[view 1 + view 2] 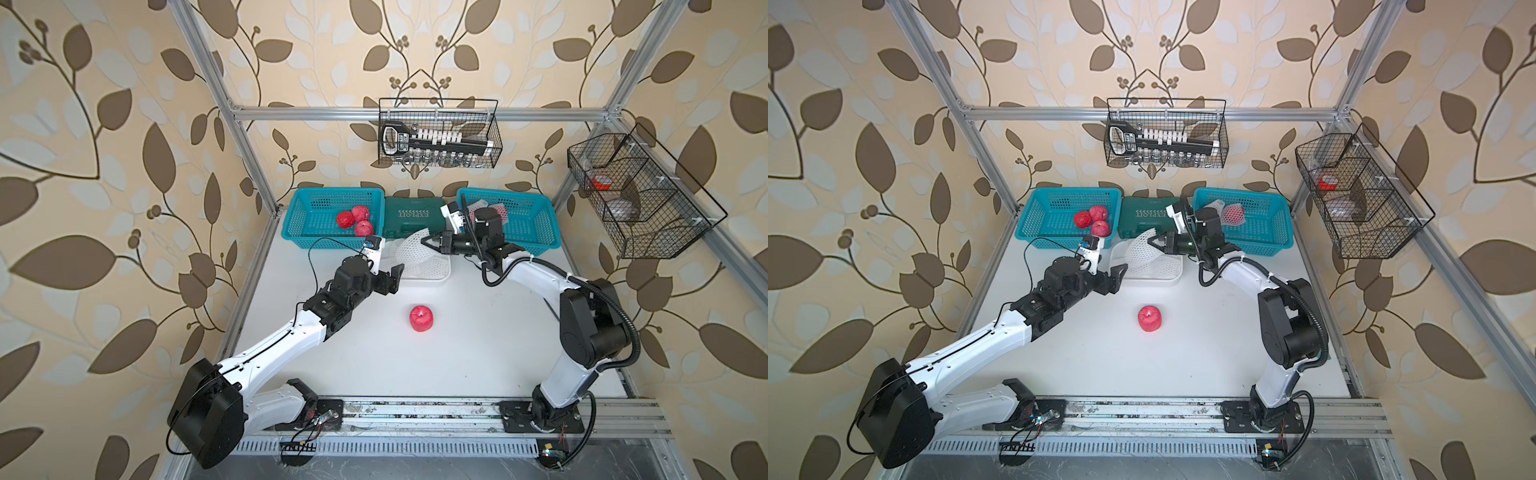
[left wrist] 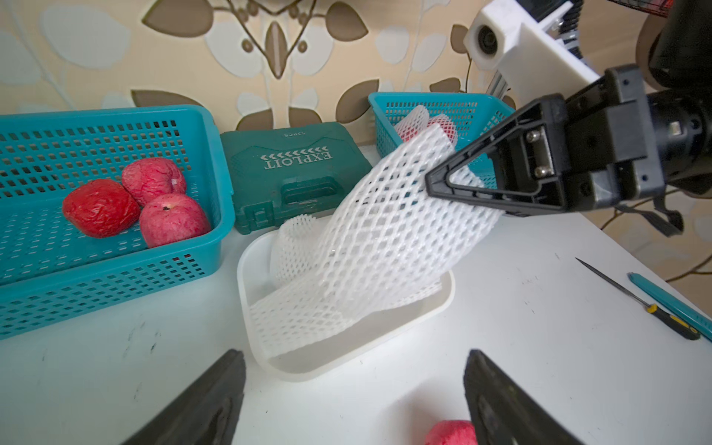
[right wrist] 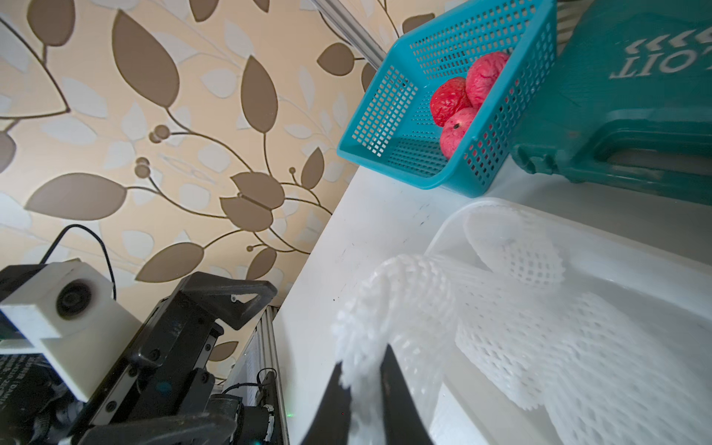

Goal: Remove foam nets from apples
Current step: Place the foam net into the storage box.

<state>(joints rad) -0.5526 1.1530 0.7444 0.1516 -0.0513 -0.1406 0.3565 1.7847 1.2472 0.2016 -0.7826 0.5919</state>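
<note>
Tabletop (image 2: pixel 520 327) screwdriver (image 2: pixel 637 297): left wrist only

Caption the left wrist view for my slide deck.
Right gripper pinches a foam net hanging into the white tub; three bare apples lie in a teal basket.

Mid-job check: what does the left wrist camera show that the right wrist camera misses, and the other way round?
Left wrist only: the loose apple on the table, the right basket holding a netted apple, a screwdriver. Right wrist only: the left arm's wrist camera. Both: the right gripper shut on a foam net over the white tub, three bare apples in the left basket, the green case.
</note>
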